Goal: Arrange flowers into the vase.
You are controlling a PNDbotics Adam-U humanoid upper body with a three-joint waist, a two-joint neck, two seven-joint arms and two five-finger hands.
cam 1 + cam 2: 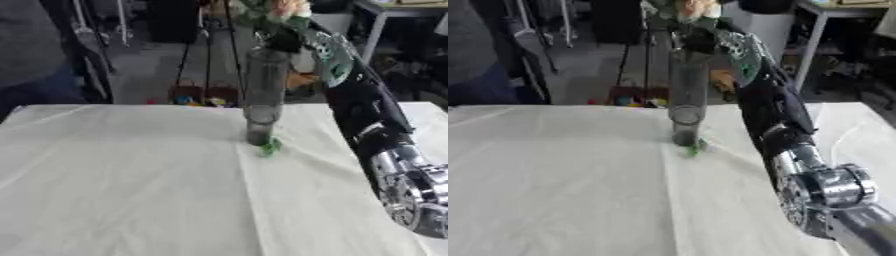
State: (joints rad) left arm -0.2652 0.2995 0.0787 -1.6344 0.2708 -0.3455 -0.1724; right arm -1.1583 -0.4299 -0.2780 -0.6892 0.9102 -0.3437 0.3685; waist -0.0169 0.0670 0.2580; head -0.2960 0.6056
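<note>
— Fingers first: can you make them out?

— Not clearly. The right hand [282, 36] is up above the mouth of the vase [263, 95], dark and blurred against the flower [289, 8], so I cannot tell whether it is clasping the stem or has let go.

— Going from the left of the table, what is there?

— Bare white cloth [122, 175] over the left half. The tall clear vase stands upright a little right of the middle, near the far edge. A small green piece [271, 147] lies on the cloth, touching its foot.

— And the arm?

— The right arm [776, 115] comes in from the lower right corner, silver joint nearest the camera, black forearm rising steeply over the right side of the table toward the vase top.

— The flower?

— A pale peach bloom with green leaves, directly above the vase mouth, at the hand.
</note>
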